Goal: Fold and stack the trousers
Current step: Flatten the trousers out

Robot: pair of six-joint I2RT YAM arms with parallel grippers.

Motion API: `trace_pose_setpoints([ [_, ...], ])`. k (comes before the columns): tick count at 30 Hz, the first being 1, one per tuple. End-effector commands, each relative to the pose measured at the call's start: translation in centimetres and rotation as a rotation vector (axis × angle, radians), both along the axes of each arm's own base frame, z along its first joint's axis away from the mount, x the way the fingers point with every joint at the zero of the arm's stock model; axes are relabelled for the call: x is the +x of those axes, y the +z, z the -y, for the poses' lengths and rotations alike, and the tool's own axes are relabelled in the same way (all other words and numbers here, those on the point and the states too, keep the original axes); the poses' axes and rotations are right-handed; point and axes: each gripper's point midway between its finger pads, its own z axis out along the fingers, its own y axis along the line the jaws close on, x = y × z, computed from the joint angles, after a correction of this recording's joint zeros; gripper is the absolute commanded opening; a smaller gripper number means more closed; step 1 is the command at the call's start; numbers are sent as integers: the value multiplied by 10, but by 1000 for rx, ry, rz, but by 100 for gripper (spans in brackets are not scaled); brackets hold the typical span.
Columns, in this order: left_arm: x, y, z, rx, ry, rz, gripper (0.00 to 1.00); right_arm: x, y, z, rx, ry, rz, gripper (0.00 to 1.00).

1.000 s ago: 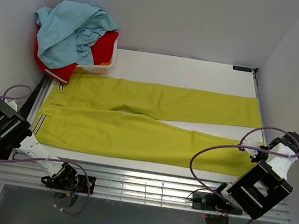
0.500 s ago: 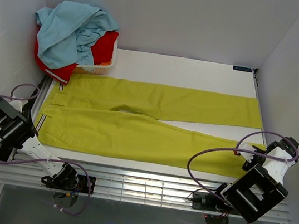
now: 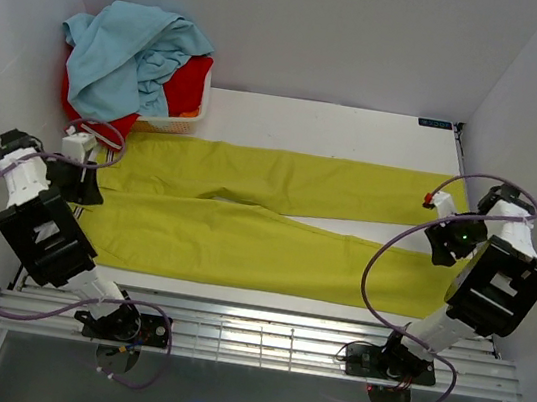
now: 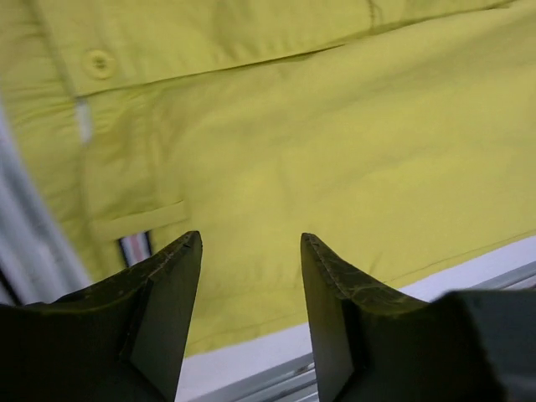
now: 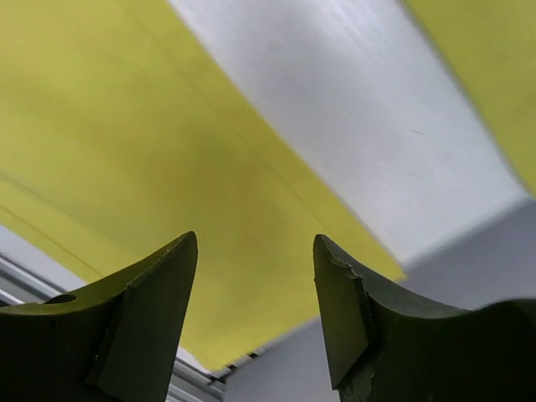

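Observation:
The yellow-green trousers (image 3: 265, 223) lie flat across the white table, waistband at the left and both legs running right. My left gripper (image 3: 84, 184) hovers over the waistband end, open, with nothing between its fingers. In the left wrist view its open jaws (image 4: 251, 243) frame the cloth (image 4: 335, 142), with a button (image 4: 99, 61) and a striped label (image 4: 134, 248) nearby. My right gripper (image 3: 441, 242) hangs over the hem end of the near leg, also open and empty. The right wrist view shows its jaws (image 5: 255, 243) above the leg cloth (image 5: 151, 159) and bare table (image 5: 352, 109).
A basket (image 3: 174, 124) at the back left holds a light blue garment (image 3: 129, 49) and a red garment (image 3: 185, 82). White walls close in both sides and the back. Metal rails (image 3: 248, 335) run along the near edge. Cables loop from both arms.
Both arms have swung from the near corners up over the trousers: the left to the waistband end, the right to the hem end of the near leg.

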Motion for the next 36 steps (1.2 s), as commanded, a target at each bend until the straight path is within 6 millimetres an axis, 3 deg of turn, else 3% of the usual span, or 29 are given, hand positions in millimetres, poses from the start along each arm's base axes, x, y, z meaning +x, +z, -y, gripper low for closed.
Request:
trace_pose_setpoints([
  [1,12,-33,10,-22,63,-36,60,-18,-26,-26,28,-93,-89,63],
  [2,9,-41,11,-34,77,-61,56,-30,-41,-31,18,-83,-129,63],
  [5,-8,-71,8,-18,105,-164,51,-34,-59,-17,-74,-73,-144,63],
  [6,-22,-85,14,-18,92,-206,48,-44,-67,-11,-112,-71,-176,62],
  [11,-67,-110,15,95,47,-299,43,-50,-81,18,-263,-18,-180,61],
  [14,-92,-112,14,113,15,-345,41,-57,-71,26,-294,21,-195,57],
  [15,-97,-106,11,107,27,-342,41,-52,-64,21,-262,28,-170,57],
  [16,-94,-100,7,100,32,-321,45,-34,-46,26,-261,20,-116,57],
  [17,-79,-83,-7,121,46,-269,47,-32,-34,17,-206,18,-113,57],
  [18,-72,-73,0,58,44,-248,50,-18,-23,7,-137,9,-65,57],
  [19,-62,-61,1,22,43,-218,51,14,7,13,-132,-16,28,57],
  [20,-39,-34,-12,27,57,-143,55,29,15,11,-96,-34,49,57],
  [22,-10,-12,-3,-77,53,-71,58,54,35,-8,-2,-74,79,57],
  [23,3,-1,-4,-90,48,-43,60,81,49,-5,5,-92,125,57],
  [24,27,19,-4,-77,34,5,60,93,55,-11,29,-96,140,57],
  [26,52,25,2,-111,-6,37,60,128,68,-20,55,-106,184,57],
  [28,82,40,17,-120,-80,92,59,152,73,-29,61,-102,211,56],
  [29,93,35,22,-149,-106,93,58,163,59,-29,64,-104,186,56],
  [30,109,43,30,-156,-144,128,58,180,71,-25,38,-112,226,56],
  [31,118,44,36,-180,-155,144,57,187,70,-28,39,-115,225,56],
  [32,129,41,45,-233,-168,159,57,194,56,-27,47,-131,197,55],
  [33,144,40,54,-260,-157,176,55,204,60,-27,53,-142,218,55],
  [35,159,30,62,-275,-131,184,53,213,48,-32,69,-168,213,53],
  [36,179,32,67,-230,-142,256,52,212,35,-33,62,-185,194,52],
])
